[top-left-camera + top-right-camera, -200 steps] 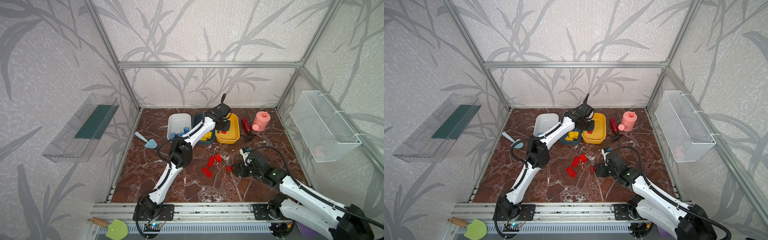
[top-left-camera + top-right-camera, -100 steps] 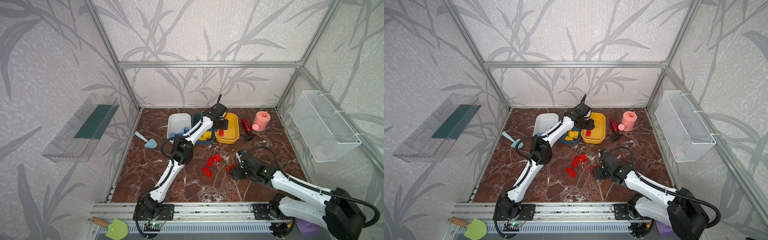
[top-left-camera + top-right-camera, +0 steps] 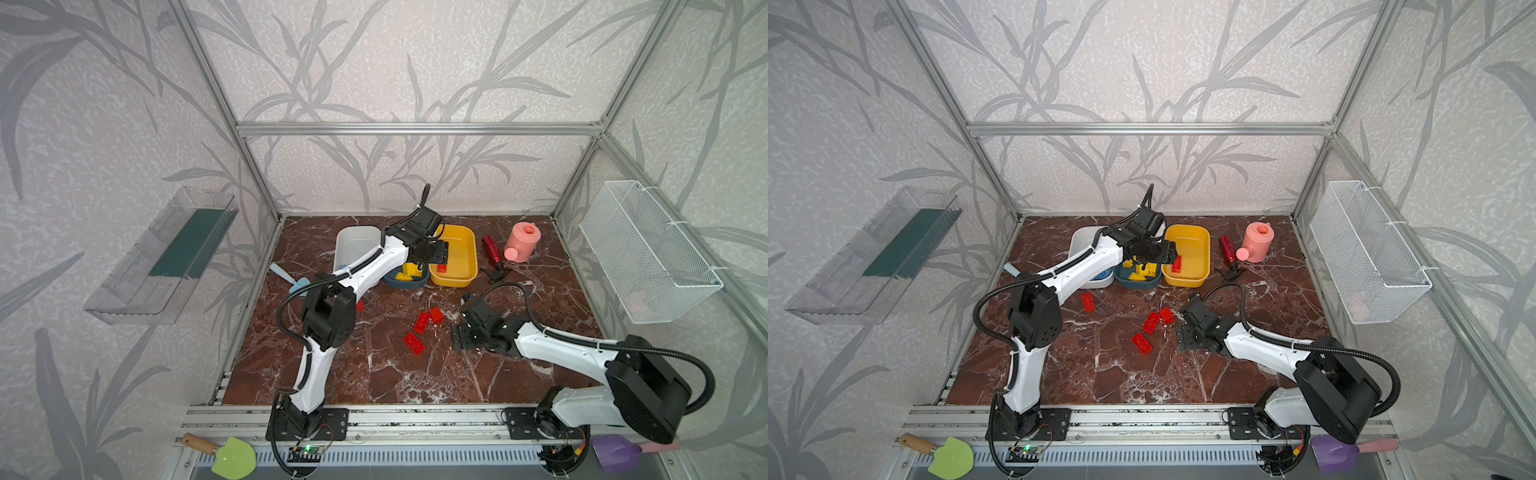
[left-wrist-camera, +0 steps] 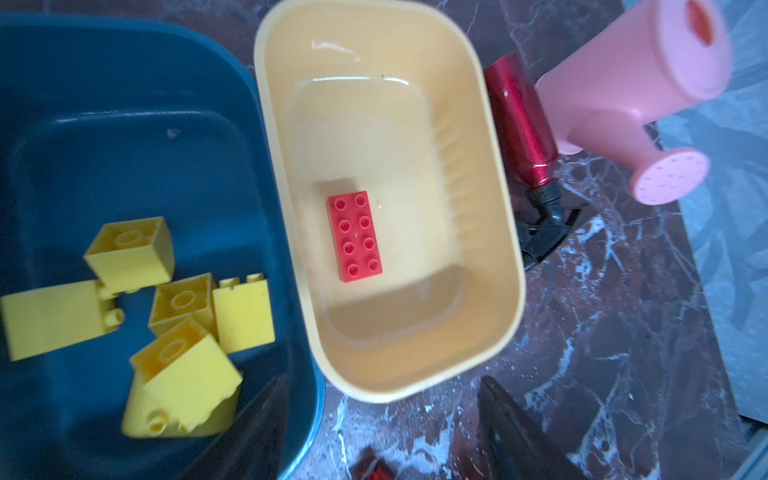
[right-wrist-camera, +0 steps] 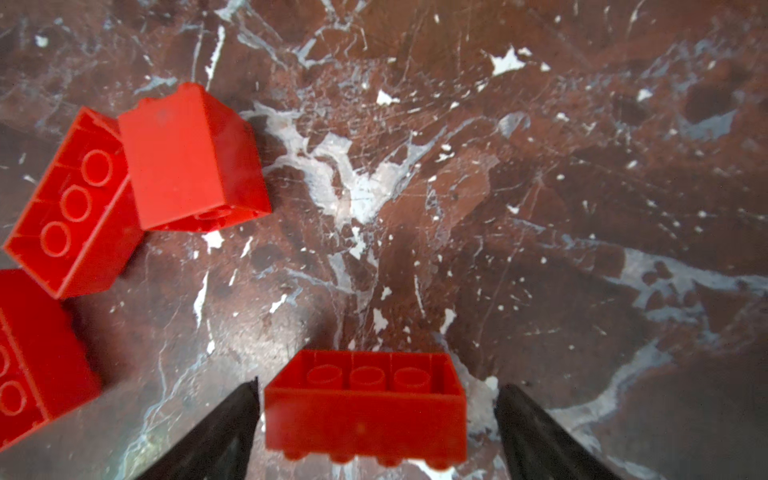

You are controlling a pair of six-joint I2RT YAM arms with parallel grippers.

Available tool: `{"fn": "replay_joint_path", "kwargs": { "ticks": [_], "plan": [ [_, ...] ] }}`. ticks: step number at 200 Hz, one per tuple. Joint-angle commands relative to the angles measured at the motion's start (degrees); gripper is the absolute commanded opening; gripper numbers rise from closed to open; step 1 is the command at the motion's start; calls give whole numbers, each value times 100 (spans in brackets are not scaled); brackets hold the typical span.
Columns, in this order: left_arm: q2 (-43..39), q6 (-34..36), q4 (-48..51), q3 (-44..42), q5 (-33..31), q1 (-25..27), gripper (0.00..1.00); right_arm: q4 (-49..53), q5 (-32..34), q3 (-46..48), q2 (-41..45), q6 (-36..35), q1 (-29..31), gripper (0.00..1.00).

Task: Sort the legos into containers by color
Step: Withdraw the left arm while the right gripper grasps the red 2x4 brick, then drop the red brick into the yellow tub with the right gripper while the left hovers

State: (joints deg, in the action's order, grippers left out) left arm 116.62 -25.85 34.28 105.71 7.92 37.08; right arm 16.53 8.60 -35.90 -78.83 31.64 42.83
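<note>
left claw (image 4: 382,380) gaping, empty, over yellow tub (image 4: 490,249) at 1 o'clock, red lego (image 4: 354,236) inside | right claw (image 5: 378,384) open, straddling loose lego (image 5: 365,407), prob lining up grab

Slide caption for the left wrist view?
Left end effector open; red lego in yellow tub, yellow legos in teal tub.

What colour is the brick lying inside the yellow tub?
Red; the brick shows best in the left wrist view.
</note>
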Motion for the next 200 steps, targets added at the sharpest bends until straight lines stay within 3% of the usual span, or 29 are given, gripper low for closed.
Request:
{"fn": "replay_joint_path", "kwargs": {
  "ticks": [1,51,105,140,200],
  "plan": [
    [-719,-185,-665,-782,-229,54,72,-12,215,-233,-287,-41,25,81],
    [-2366,-491,-1307,-2970,-490,123,72,12,141,-423,-530,-59,59,56],
    [-4131,-637,-1375,-4993,-1051,336,72,505,341,-954,-230,-223,26,53],
    [-5169,-728,-1147,-5987,-1358,512,74,702,128,-1772,-59,-670,-495,53],
    [-6003,-1303,-168,-6723,-1984,524,77,886,-308,-3959,-1527,-1013,-1444,52]
  ]
}}
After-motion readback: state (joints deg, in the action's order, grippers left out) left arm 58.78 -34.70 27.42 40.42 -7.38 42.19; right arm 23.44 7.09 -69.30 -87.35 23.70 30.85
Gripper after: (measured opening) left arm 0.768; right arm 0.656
